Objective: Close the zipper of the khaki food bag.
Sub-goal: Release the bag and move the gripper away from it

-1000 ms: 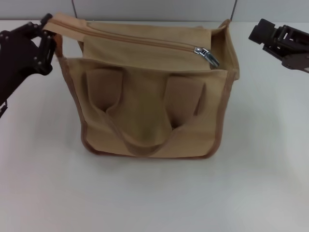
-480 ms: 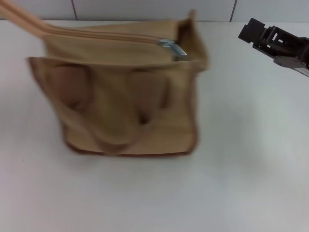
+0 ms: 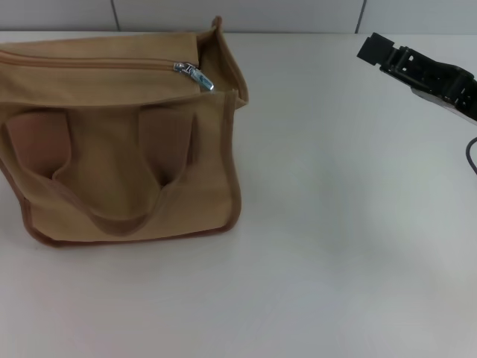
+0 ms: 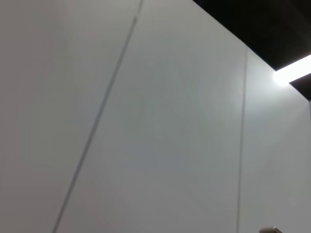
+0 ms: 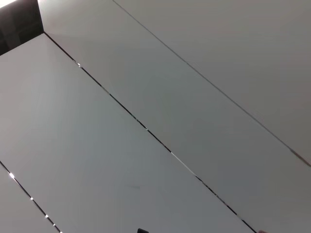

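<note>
The khaki food bag (image 3: 119,171) stands upright on the white table at the left of the head view, and its left side is cut off by the frame edge. Its zipper (image 3: 97,64) runs along the top. The silver pull tab (image 3: 195,76) lies near the bag's right end. My right gripper (image 3: 372,48) hovers at the far right, well apart from the bag and holding nothing. My left gripper does not show in any view. Both wrist views show pale wall panels, dark ceiling and a bright light.
The white table (image 3: 335,246) stretches to the right of and in front of the bag. A tiled wall (image 3: 238,15) runs along the table's back edge, close behind the bag.
The bag has slid well to the left across the table. My left arm, which was at the bag's left top corner, has left the view. The right gripper has shifted slightly left.
</note>
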`<action>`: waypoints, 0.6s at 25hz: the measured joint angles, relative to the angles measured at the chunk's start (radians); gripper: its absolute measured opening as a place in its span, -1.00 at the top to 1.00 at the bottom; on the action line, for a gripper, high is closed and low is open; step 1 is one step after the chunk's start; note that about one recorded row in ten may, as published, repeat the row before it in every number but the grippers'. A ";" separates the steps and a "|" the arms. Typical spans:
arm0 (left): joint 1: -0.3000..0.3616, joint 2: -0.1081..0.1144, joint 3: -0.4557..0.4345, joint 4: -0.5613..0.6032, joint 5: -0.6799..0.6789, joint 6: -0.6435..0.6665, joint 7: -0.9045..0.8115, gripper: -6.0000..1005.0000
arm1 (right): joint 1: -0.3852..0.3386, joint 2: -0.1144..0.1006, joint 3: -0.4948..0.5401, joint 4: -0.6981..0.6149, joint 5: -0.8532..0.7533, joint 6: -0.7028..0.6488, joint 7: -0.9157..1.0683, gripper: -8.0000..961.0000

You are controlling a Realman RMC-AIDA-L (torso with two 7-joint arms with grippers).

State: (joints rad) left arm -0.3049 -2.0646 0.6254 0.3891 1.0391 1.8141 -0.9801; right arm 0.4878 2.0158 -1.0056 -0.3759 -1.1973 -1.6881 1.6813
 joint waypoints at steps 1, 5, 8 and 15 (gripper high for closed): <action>-0.004 -0.002 0.000 0.001 0.010 -0.005 0.004 -0.62 | 0.000 0.002 0.000 -0.002 0.000 0.000 -0.001 -0.02; -0.029 -0.003 0.004 0.006 0.090 -0.016 0.007 -0.62 | 0.001 0.008 0.001 -0.006 0.000 0.001 -0.010 -0.03; -0.046 -0.002 0.034 0.053 0.191 0.003 0.001 -0.62 | 0.001 0.010 -0.002 -0.006 0.000 0.001 -0.016 -0.03; -0.055 -0.009 0.075 0.089 0.224 0.014 0.046 -0.62 | -0.003 0.011 -0.001 -0.005 0.001 0.001 -0.017 -0.04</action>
State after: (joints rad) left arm -0.3602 -2.0741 0.7005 0.4782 1.2635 1.8280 -0.9338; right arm 0.4849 2.0264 -1.0062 -0.3808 -1.1968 -1.6874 1.6646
